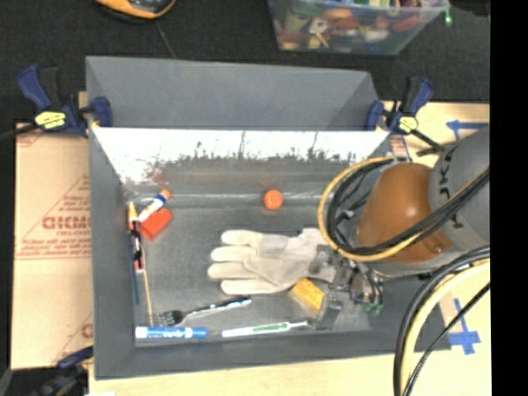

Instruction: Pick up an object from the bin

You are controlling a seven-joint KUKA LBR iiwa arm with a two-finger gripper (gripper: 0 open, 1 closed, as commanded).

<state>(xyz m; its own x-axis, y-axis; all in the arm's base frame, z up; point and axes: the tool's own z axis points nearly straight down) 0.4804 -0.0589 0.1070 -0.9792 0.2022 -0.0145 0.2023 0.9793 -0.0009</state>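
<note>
**End effector** (340, 291): stood low in the near right corner of the bin, under my orange wrist cover. I could not tell whether it was spread or pressed together. I saw nothing pinched in it.

**Item 1, small yellow block** (307, 294): lay on the floor just beside the end effector, on the side away from my arm, against the cuff of the glove. As the nearest thing, I judged it the likeliest pick. It looked light, stiff and chunky, so I judged it best taken from above, across two opposite faces.

**Item 2, white work glove** (260, 261): lay flat beyond the block, cuff toward the end effector. I judged it soft, limp and light. It would fold and drape, so a pinch of the cuff would serve.

**Item 3, green-and-white toothbrush** (264, 329): lay past the block, along the near wall. I judged it thin, hard and flat to the floor, so awkward to get under.

**Further off, well apart from the end effector:** fork (202, 310), blue-and-white stick (172, 332), orange ball (273, 199) and red block (155, 223).

**Surface, grey metal bin** (206, 221): the floor was smooth and hard, and I judged that a nudged block would slide on it.

**Room:** the near and right walls stood close behind the end effector, and the glove crowded the block's far side. I judged a straight descent safer than a sideways approach.
</note>
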